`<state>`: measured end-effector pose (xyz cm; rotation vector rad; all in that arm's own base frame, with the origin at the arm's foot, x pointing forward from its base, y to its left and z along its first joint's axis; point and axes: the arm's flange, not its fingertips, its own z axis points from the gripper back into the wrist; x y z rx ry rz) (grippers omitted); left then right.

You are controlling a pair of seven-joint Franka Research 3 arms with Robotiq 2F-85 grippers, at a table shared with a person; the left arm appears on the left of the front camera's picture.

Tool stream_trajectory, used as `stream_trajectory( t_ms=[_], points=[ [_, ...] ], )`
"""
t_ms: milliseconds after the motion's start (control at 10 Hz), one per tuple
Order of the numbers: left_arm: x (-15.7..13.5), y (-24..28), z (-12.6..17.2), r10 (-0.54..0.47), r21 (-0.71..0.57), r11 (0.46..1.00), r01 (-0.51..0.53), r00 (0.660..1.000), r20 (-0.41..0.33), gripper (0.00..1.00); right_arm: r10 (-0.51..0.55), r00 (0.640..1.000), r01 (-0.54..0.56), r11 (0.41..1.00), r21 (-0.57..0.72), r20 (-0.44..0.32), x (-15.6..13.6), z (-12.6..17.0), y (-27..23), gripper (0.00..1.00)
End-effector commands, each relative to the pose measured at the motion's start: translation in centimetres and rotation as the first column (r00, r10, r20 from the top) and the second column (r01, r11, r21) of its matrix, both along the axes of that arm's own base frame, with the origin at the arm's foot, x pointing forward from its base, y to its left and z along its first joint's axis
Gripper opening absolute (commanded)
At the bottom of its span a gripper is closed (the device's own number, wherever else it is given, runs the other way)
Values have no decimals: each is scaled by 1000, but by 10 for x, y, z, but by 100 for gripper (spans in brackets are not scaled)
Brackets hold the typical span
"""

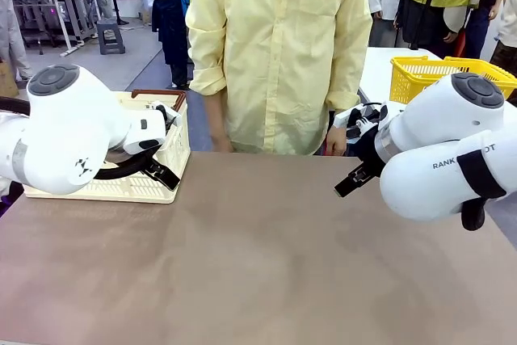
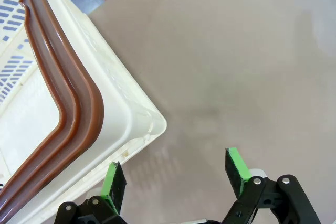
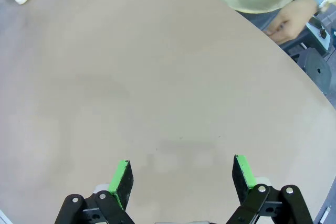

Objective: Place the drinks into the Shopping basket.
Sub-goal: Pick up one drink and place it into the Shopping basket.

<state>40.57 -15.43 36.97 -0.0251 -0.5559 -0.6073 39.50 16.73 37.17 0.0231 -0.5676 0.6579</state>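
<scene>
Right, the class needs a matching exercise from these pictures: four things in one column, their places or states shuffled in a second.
Things:
1. crate
2. yellow basket
3. left gripper
4. right gripper

Places or states:
a. open over bare table
b. cream, at the table's left
c. open beside the crate's corner
d. far right, behind the table

Pairs: 1-b, 2-d, 3-c, 4-a.

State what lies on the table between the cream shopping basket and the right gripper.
Only bare brown tabletop: the front view shows nothing between the Shopping basket and the right gripper; the right wrist view agrees.
</scene>
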Motion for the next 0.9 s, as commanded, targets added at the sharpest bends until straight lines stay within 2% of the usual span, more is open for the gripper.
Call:
stream_trajectory(
  t_ms=[0, 500, 600, 700, 800],
  points=[
    [0, 0, 0, 0, 1, 1000, 0, 1000, 0, 100, 0, 1000, 0, 1000, 0, 0, 0, 0, 0, 100],
    [0, 0, 0, 0, 1, 1000, 0, 1000, 0, 100, 0, 1000, 0, 1000, 0, 0, 0, 0, 0, 100],
    [0, 0, 0, 0, 0, 1000, 0, 1000, 0, 100, 48, 980, -34, 996, 78, -191, -6, 2, 2, 100],
    [-8, -2, 9, -32, -121, 993, 7, 978, -208, 100, 67, 922, -17, 991, 133, -382, -12, 6, -5, 100],
    [-23, -1, 24, -100, -219, 975, 28, 940, -325, 100, 58, 876, 70, 967, 245, -479, -15, 18, -19, 100]
  ],
)
